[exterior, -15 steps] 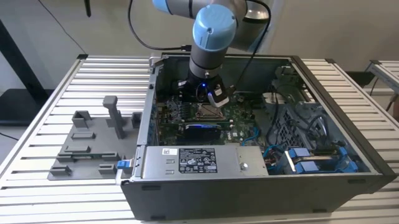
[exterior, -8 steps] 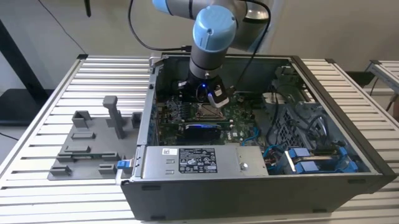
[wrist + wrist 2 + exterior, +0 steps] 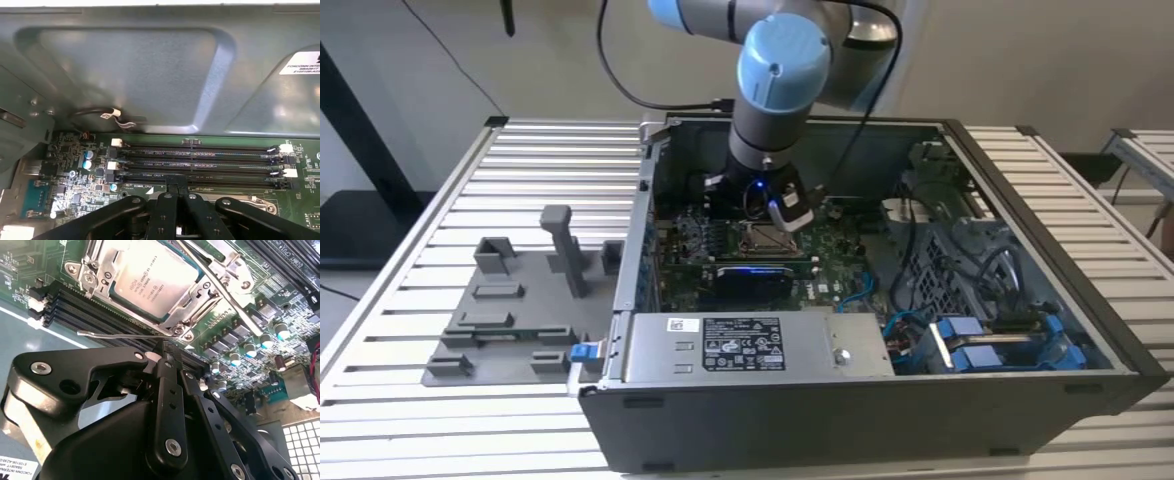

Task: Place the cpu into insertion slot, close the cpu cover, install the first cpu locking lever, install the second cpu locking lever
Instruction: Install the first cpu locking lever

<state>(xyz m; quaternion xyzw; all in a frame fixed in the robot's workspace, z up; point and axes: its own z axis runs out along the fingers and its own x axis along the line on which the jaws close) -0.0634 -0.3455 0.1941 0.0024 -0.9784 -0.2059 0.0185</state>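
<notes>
Metal top up, the cpu (image 3: 150, 282) lies in the insertion slot (image 3: 75, 268). I see the cpu cover (image 3: 192, 294) flat around it, its window framing the chip. One locking lever (image 3: 225, 287) runs along the cover's side away from my gripper (image 3: 167, 347). A second, thinner lever (image 3: 115, 334) sticks out from the socket corner nearest the gripper, along the bank of memory slots (image 3: 75, 302). The gripper hangs just beside that thin rod with its fingers pressed together. I cannot tell whether the tip touches the rod, or whether the rod is latched. In the exterior view the socket sits near the middle of the green motherboard (image 3: 834, 265). The arm (image 3: 781, 60) reaches down into the open computer case (image 3: 1041, 190). The case rests on a slatted table (image 3: 547, 160). A grey fixture plate (image 3: 494, 320) lies beside the case, toward the exterior view's left.
</notes>
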